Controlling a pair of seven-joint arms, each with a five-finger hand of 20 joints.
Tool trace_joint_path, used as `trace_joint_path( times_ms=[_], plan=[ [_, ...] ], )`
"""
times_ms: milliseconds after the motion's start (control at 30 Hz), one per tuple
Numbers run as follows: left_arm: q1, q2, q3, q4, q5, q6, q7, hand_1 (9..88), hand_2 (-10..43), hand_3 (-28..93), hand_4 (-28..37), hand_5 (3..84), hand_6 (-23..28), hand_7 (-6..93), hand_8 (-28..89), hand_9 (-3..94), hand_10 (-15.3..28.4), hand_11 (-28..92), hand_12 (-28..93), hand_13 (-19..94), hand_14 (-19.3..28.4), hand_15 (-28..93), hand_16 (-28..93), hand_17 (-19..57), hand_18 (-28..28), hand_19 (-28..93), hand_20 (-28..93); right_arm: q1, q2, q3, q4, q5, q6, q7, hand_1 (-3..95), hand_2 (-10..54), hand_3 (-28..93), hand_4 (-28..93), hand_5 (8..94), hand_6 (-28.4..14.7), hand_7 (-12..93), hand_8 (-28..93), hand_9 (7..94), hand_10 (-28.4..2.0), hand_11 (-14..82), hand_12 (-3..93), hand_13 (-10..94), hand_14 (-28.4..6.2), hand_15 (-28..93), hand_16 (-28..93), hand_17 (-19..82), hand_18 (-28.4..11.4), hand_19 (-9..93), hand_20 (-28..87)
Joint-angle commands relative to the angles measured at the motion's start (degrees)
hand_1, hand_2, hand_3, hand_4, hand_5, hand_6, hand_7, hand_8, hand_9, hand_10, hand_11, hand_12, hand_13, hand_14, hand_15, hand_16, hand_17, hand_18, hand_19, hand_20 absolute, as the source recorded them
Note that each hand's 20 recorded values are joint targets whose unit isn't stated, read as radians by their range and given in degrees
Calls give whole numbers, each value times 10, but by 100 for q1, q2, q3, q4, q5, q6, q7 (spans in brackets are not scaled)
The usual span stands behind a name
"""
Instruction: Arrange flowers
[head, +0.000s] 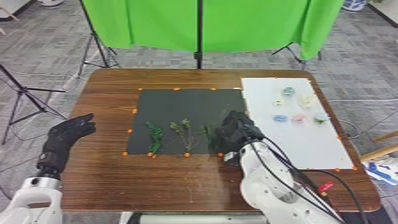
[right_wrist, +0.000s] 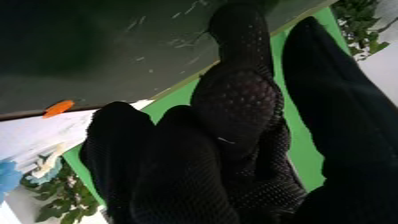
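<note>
At the right edge of the black mat (head: 160, 107), my right hand (head: 235, 131) is low over the surface, its fingers relaxed. Three green stems lie on that mat: a leafy one (head: 155, 138) at left, a branching one (head: 187, 134) in the middle, and one (head: 209, 132) close beside my right hand, partly hidden. In the right wrist view, the right hand (right_wrist: 240, 102) has nothing visible in its fingers. Several small flower heads lie on the white sheet, including blue (head: 280, 118), pink (head: 299, 118) and pale yellow (head: 307, 100). My left hand (head: 71, 131) is open by the table's left edge.
The brown table (head: 107, 105) carries the mat and the white sheet (head: 306, 150), with orange markers around their edges. A red object (head: 325, 186) lies near the front right corner, beside the right arm's cables. Tripods and a green backdrop (head: 213, 25) stand beyond the table.
</note>
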Motion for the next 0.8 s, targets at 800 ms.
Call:
trace_joint_path(
  times_ms=[800],
  plan=[
    [39, -62, -44, 1, 38, -120, -162, 283, 42, 655, -216, 472, 64, 123, -57, 450, 149, 212, 108, 382, 190, 232, -23, 95, 139, 131, 186, -96, 182, -277, -442, 582, -398, -1010, 327, 7, 683, -67, 816, -6, 172, -2, 937, -99, 497, 266, 937, -32, 726, 315, 698, -177, 932, 688]
  ],
)
